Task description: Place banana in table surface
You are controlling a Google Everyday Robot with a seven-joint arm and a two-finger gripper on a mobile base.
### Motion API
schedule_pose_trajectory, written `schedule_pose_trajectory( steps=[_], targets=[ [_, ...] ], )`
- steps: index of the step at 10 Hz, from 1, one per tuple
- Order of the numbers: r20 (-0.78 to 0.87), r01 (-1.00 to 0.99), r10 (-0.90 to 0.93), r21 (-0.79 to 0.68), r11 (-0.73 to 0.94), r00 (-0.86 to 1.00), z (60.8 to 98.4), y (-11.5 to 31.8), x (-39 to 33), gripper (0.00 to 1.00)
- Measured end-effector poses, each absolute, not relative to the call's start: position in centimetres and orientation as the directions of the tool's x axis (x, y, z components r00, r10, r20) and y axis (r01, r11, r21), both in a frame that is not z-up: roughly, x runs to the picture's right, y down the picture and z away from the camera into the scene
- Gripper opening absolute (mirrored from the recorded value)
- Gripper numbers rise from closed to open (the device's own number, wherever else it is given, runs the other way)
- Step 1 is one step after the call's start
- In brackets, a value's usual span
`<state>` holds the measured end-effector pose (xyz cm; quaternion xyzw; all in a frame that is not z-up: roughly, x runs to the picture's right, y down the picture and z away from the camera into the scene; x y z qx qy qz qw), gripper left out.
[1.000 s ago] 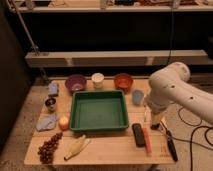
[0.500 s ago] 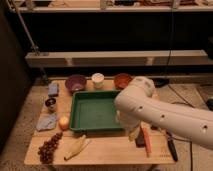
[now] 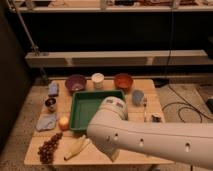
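The banana (image 3: 76, 148) is pale yellow-cream and lies on the table surface (image 3: 150, 85) near its front edge, just right of the grapes. My white arm (image 3: 150, 140) fills the lower right of the camera view. My gripper (image 3: 114, 153) is at the arm's low end, just right of the banana and mostly hidden by the arm. It does not touch the banana.
A green tray (image 3: 92, 107) stands mid-table. Dark red grapes (image 3: 48, 147) and a small orange fruit (image 3: 63, 122) are at the front left. A purple bowl (image 3: 76, 82), a white cup (image 3: 98, 80) and an orange bowl (image 3: 123, 81) line the back. A blue cup (image 3: 137, 96) stands to the right.
My arm has swung left and forward across the table, now covering the front right and the items there. The banana has not moved.
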<state>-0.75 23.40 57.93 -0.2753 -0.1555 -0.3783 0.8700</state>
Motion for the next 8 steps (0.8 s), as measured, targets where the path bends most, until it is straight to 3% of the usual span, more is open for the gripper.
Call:
schedule_pose_trajectory(
  steps=[8],
  targets=[
    [0.535,0.793,-0.596,-0.293,0.533,0.598,58.6,22.2,-3.0,0.65]
  ],
)
